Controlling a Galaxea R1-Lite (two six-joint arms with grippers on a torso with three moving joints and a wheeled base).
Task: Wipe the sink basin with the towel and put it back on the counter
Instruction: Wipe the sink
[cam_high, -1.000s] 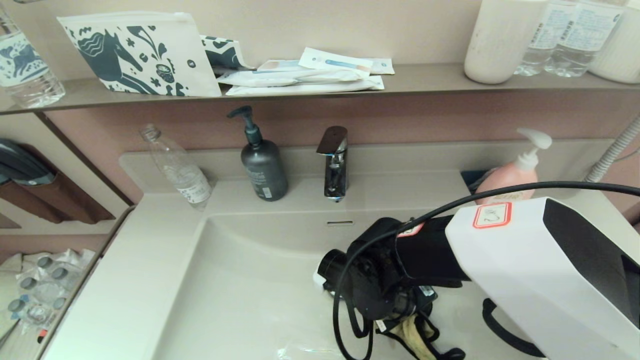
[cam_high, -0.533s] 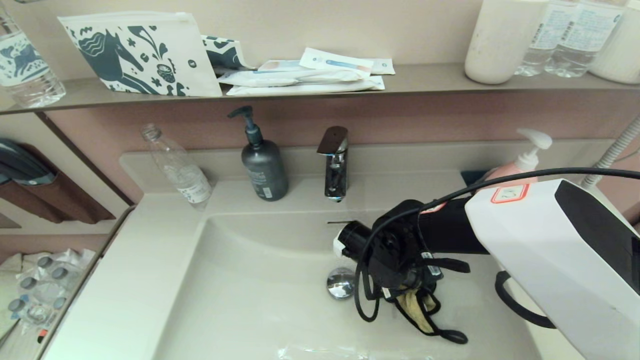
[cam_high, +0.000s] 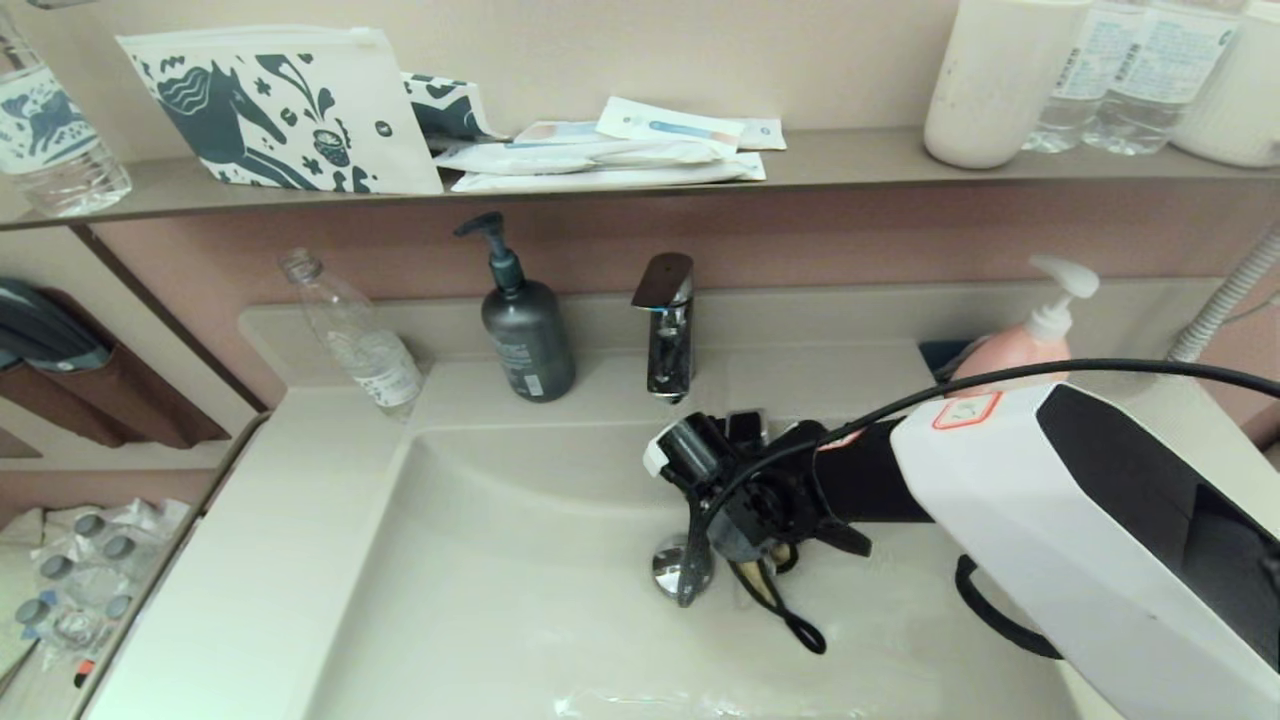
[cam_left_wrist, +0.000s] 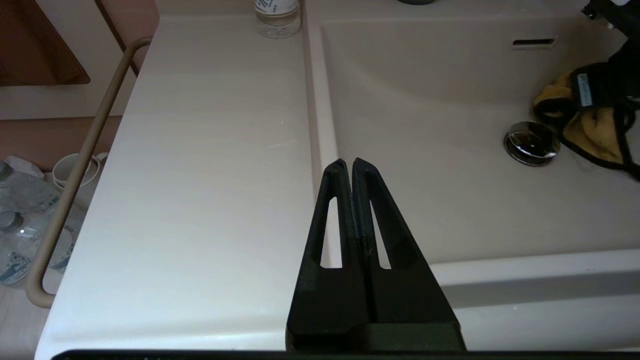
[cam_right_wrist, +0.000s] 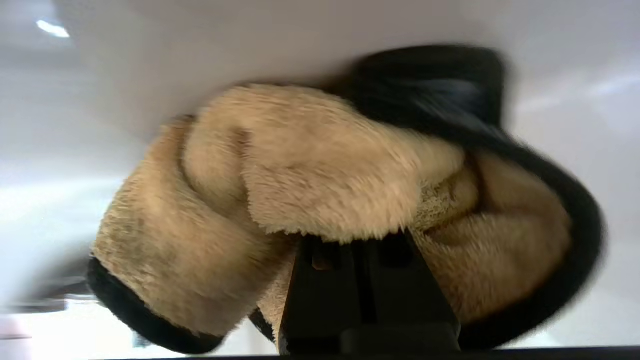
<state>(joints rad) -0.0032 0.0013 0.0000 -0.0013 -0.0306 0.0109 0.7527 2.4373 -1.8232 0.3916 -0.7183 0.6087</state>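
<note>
The right gripper (cam_right_wrist: 367, 250), clamped on the mustard towel (cam_right_wrist: 320, 200), had swept from the sink basin's (cam_high: 480, 560) front to beside the drain plug (cam_high: 672, 567), so wiping was under way; the left gripper (cam_left_wrist: 348, 165) sat closed.

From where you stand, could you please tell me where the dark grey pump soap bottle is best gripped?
Take the dark grey pump soap bottle around its wide round body, below the thin pump neck, coming level from the front. It stands upright, with the wall behind it and the chrome faucet close beside it.
</note>
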